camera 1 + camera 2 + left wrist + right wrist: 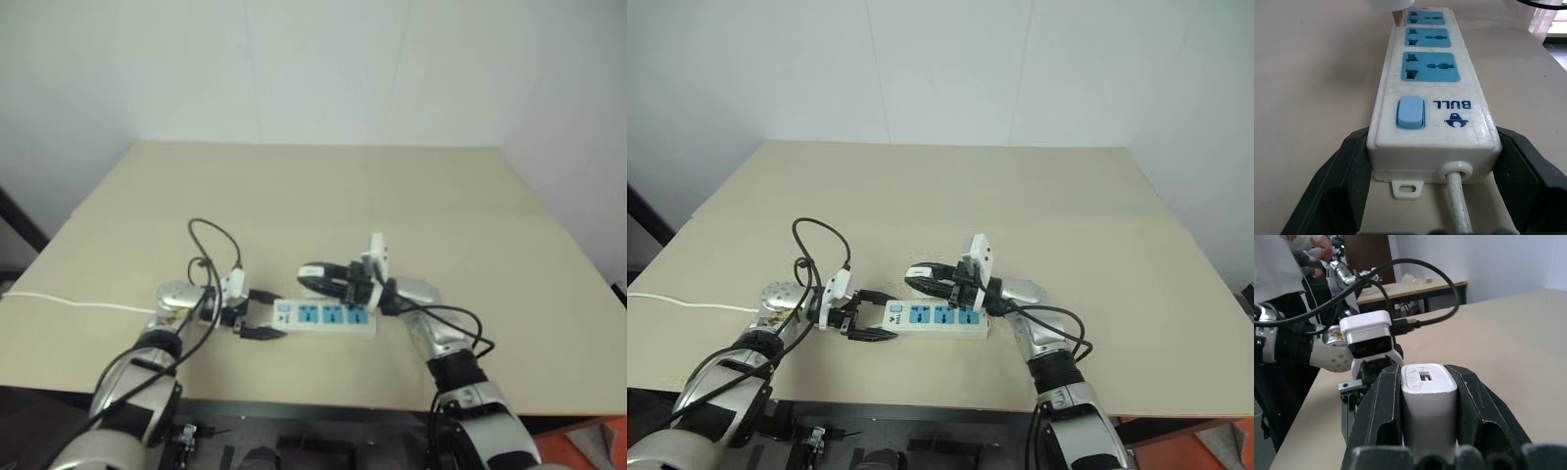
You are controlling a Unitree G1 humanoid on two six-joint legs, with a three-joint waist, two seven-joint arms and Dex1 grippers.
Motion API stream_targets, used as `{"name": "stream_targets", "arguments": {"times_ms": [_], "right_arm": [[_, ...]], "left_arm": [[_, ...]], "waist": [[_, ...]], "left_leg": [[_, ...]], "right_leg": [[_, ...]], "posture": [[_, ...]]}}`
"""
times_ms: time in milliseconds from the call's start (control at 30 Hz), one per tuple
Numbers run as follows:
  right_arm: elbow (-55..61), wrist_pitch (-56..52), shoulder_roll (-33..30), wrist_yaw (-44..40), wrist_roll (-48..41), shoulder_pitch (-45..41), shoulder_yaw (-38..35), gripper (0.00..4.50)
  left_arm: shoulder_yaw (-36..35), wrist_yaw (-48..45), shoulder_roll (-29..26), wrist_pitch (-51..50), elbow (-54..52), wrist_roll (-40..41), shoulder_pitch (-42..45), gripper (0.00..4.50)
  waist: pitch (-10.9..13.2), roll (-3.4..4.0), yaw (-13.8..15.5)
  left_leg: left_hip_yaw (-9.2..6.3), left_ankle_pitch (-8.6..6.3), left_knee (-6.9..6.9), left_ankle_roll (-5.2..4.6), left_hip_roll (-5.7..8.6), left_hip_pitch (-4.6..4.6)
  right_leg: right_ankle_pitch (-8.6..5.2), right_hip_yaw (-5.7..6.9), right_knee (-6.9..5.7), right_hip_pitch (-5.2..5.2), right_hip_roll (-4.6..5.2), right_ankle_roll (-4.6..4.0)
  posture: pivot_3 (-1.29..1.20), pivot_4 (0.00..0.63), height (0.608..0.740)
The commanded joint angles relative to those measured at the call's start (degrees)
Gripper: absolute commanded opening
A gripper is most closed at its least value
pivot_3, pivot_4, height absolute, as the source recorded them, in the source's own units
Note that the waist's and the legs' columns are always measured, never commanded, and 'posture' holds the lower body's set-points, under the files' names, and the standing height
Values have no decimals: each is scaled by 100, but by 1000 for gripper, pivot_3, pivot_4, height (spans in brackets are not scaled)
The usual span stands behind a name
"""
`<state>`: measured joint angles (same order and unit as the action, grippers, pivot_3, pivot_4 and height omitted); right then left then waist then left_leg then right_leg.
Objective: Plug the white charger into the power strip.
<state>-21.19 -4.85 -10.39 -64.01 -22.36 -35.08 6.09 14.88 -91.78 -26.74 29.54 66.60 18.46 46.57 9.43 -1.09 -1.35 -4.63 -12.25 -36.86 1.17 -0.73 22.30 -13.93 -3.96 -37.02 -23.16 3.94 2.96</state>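
left claw [869, 318]: clamped on switch end of power strip [936, 318], flat on surface [392, 206] | right claw [1425, 396]: gripping white charger [1428, 404], seemingly above far sockets | strip's long axis runs left-right between claws

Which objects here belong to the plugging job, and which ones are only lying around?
Belong to the job:
- white charger, clamped in the right end effector
- power strip, its switch end clamped by the left end effector
- thin white cord across the table's left edge, the power strip's cable

Only lying around:
- table
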Motion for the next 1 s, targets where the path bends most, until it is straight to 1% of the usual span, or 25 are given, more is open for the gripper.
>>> {"name": "stream_targets", "arguments": {"times_ms": [33,767,1000], "right_arm": [[33,275,75,-18,32,9,-37,1280],[-546,721,295,29,445,79,78,1280],[-746,851,210,26,521,73,2,1280]], "left_arm": [[253,-72,70,-61,8,-59,-22,3272],[277,-72,72,-96,35,-10,16,3272],[257,-72,65,-116,49,2,37,3272]], "waist": [[0,0,2],[0,0,1],[0,0,0]], "left_leg": [[0,0,0,0,0,0],[0,0,0,0,0,-3],[0,0,0,0,0,-3]], "right_leg": [[0,0,0,0,0,0],[0,0,-1,1,-1,0],[-1,0,-1,1,0,1]], "posture": [[0,150,740],[0,150,740],[0,150,740]]}}
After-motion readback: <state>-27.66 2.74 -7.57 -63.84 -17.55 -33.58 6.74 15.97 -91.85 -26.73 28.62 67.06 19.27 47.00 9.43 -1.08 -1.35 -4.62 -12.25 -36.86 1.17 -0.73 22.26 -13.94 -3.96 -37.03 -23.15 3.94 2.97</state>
